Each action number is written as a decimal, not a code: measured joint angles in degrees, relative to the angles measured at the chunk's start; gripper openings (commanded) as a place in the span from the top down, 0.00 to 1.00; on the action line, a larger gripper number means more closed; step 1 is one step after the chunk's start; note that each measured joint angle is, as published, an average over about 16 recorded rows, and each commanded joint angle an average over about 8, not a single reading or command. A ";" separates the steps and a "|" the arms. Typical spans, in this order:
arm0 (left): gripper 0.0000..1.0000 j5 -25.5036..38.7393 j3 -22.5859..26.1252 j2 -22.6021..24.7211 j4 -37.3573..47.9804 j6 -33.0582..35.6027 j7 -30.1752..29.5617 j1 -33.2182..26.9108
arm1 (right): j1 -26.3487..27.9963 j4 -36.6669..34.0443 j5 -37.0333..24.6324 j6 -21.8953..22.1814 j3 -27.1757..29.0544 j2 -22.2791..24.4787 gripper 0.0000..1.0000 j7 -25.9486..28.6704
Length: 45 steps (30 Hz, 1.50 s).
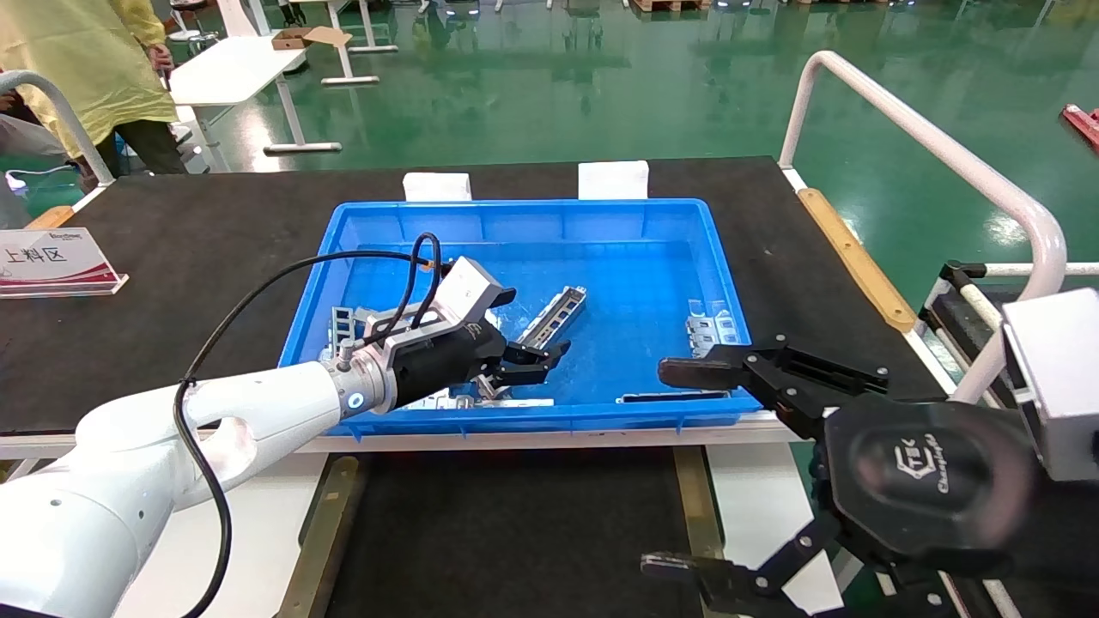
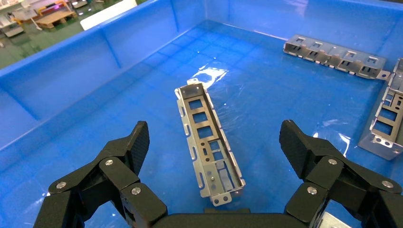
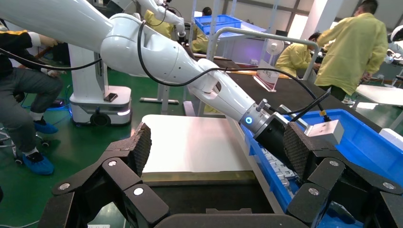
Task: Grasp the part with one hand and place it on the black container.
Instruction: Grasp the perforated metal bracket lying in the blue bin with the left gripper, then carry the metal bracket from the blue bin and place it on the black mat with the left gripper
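Observation:
The part (image 1: 555, 316) is a slim silver channel strip lying flat, open side up, on the floor of the blue bin (image 1: 515, 223). In the left wrist view the part (image 2: 208, 145) lies between my open fingers, under the palm, untouched. My left gripper (image 1: 534, 330) is open and hovers just above the part's near end. The black container (image 1: 515, 532), with brass rails, sits in front of the bin; it also shows in the right wrist view (image 3: 190, 202). My right gripper (image 1: 671, 468) is open and empty over the container's right side.
Other metal parts lie in the bin: at its left (image 1: 350, 322), right (image 1: 713, 330) and front wall (image 1: 674, 396); two show in the left wrist view (image 2: 335, 56). A sign (image 1: 51, 257) stands far left. A white rail (image 1: 944, 154) runs along the right.

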 measured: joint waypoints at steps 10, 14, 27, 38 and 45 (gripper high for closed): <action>1.00 -0.82 0.71 -0.08 -0.50 -0.64 -1.05 0.90 | 0.01 0.00 0.03 0.02 -0.04 0.02 1.00 -0.02; 1.00 -1.11 1.01 -0.12 -0.57 -0.74 -1.32 1.23 | 0.01 0.00 0.04 0.02 -0.06 0.02 1.00 -0.03; 1.00 -1.82 2.00 -0.25 -0.58 -0.69 -1.58 2.23 | 0.02 0.00 0.07 0.05 -0.11 0.05 1.00 -0.05; 1.00 -2.35 2.67 -0.35 -0.45 -0.93 -1.14 2.77 | 0.03 0.00 0.10 0.07 -0.15 0.06 1.00 -0.08; 1.00 -2.85 2.87 -0.41 -0.45 -1.20 -0.62 2.72 | 0.04 0.00 0.12 0.08 -0.18 0.07 1.00 -0.09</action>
